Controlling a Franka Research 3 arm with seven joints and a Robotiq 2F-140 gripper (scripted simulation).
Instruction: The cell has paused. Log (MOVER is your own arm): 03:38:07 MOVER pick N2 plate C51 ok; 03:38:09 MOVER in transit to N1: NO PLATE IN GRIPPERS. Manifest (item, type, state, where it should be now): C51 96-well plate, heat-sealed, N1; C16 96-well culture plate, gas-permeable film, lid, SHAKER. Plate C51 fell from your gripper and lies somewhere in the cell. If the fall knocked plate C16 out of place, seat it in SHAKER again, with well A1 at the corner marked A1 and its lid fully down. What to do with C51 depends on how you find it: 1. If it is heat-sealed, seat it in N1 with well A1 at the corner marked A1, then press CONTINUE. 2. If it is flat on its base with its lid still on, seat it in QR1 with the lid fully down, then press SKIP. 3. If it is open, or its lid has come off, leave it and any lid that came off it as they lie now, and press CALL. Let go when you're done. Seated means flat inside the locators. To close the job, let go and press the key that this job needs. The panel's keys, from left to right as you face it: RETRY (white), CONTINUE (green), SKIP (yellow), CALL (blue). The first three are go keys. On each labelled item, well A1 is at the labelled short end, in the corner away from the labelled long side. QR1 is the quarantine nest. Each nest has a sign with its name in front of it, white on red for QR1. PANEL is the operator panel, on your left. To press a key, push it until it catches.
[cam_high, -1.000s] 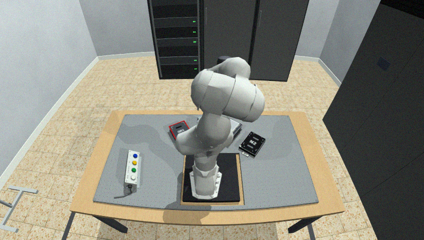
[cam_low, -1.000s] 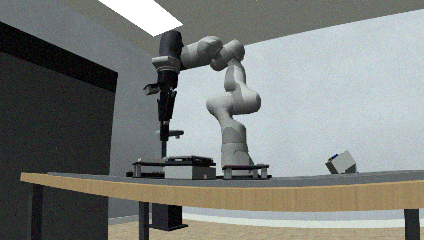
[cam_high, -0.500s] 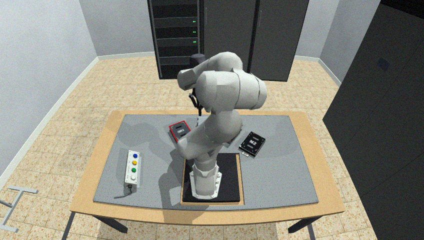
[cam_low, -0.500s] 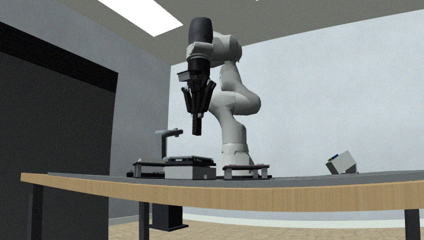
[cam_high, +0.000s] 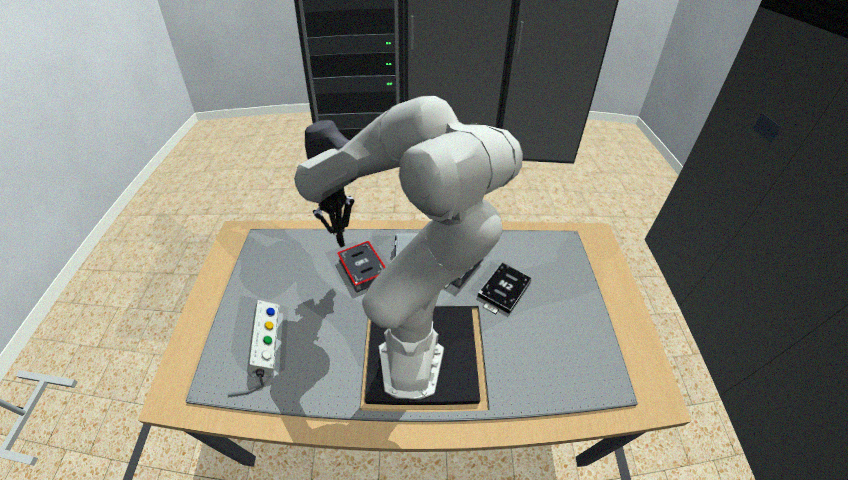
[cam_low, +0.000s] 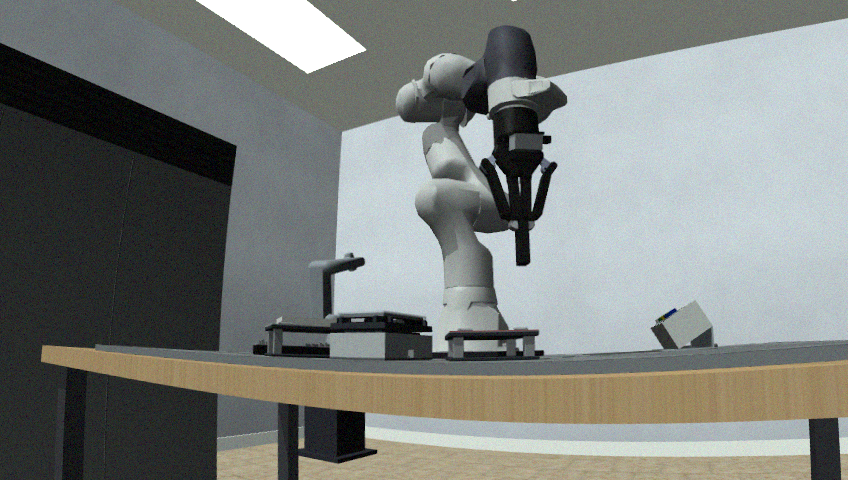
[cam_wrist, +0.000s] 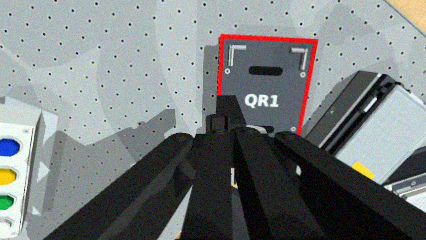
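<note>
While I hang high over the worktop (cam_high: 535, 356), my end effector (cam_high: 340, 236) is pinched together, empty, beside QR1 (cam_high: 361, 263). Side on, it stands well above. Wrist: QR1 bare, panel (cam_wrist: 15, 170) left; C51 unidentified. Next, I judge, pressing a key.

Legible markings: two nest labels only.

"QR1" stood in white letters on the dark grey, red-bordered rectangular nest plate (cam_wrist: 266, 85), read plainly in the wrist view and only blurred in the top view. "N2" stood in white on the black rectangular nest plate (cam_high: 504, 287) in the top view. The white button box (cam_high: 264, 334) carried coloured keys without readable lettering.
</note>
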